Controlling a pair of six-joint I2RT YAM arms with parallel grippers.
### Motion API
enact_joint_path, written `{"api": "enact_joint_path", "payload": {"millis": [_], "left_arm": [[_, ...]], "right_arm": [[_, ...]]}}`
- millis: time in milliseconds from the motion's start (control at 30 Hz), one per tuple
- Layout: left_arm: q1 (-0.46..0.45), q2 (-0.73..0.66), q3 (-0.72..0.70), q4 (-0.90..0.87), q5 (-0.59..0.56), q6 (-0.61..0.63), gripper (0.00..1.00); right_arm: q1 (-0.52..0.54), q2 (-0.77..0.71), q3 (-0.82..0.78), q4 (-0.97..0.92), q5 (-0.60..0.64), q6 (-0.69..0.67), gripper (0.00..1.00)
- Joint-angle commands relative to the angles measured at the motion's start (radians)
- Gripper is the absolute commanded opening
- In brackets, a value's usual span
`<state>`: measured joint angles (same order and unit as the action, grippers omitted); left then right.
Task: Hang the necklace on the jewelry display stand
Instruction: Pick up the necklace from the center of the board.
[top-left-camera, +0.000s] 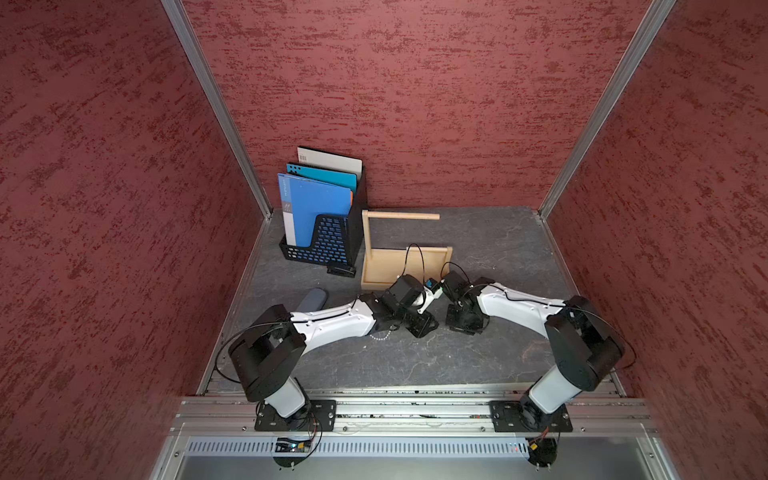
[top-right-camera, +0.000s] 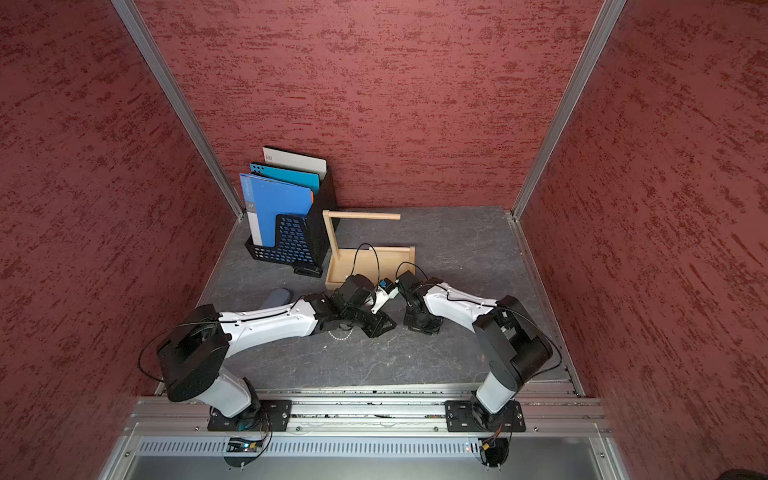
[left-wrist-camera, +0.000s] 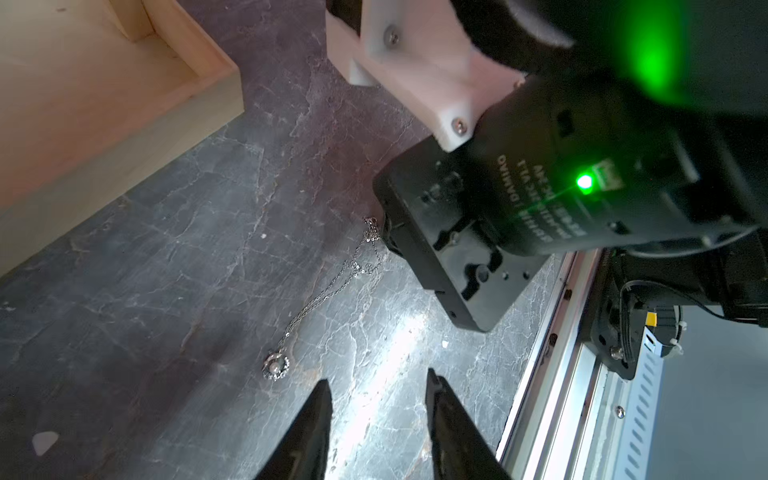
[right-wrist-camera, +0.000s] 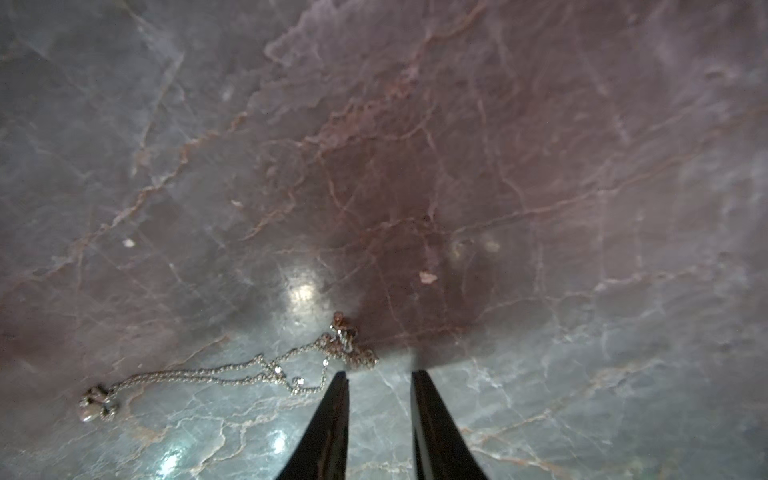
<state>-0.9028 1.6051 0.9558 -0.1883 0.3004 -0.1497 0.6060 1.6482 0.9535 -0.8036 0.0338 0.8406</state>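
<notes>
Black mesh file rack (top-left-camera: 320, 249) at the far left of the dark grey marbled table (top-left-camera: 478, 365), close to the back wall, with blue folders (top-left-camera: 316, 208) upright in it. Just in front of the rack, a small black object (top-left-camera: 341, 271), too small to name. Nearer the robot, a grey-blue oblong thing (top-left-camera: 314, 297), partly hidden behind the left arm.

Next to the right, just beside the rack: pale wooden jewelry display stand (top-left-camera: 376, 266), upright on its tray base, tall post (top-left-camera: 367, 237) at the left rear corner, long dowel arm (top-left-camera: 401, 215) reaching out to the right.

Necklace (top-left-camera: 382, 336) flat on the table in front of the stand and apart from it, close by the two grippers, hard to make out in both top views (top-right-camera: 340, 336). Seen from the left wrist: thin chain (left-wrist-camera: 332, 286) in a loose line, round pendant (left-wrist-camera: 276, 365) at one end.

Left gripper (left-wrist-camera: 377, 376) low over the table, jaws parted by a moderate gap, nothing between them. Pendant near one fingertip (left-wrist-camera: 324, 390), not touching it.

Right gripper (right-wrist-camera: 380, 372) furthest right, tips close to the table, jaws parted by a narrower gap, likewise empty. Bunched end of the chain just beside one finger (right-wrist-camera: 336, 415), outside the gap; contact impossible to tell.
</notes>
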Motion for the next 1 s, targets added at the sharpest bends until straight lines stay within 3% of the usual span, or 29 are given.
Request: {"api": "enact_joint_path", "payload": {"millis": [0, 567, 800, 967], "left_arm": [[0.004, 0.000, 0.008, -0.021, 0.022, 0.029, 0.40], [0.005, -0.011, -0.009, -0.027, 0.016, 0.028, 0.40], [0.005, -0.014, -0.012, -0.030, 0.011, 0.024, 0.40], [0.005, -0.021, -0.019, -0.024, 0.007, 0.019, 0.40]], "right_arm": [[-0.005, 0.007, 0.037, 0.022, -0.015, 0.007, 0.29], [-0.021, 0.079, 0.062, 0.043, 0.016, -0.022, 0.16], [-0.023, 0.096, 0.054, 0.047, 0.031, -0.035, 0.16], [-0.023, 0.080, 0.057, 0.034, 0.038, -0.051, 0.06]]}}
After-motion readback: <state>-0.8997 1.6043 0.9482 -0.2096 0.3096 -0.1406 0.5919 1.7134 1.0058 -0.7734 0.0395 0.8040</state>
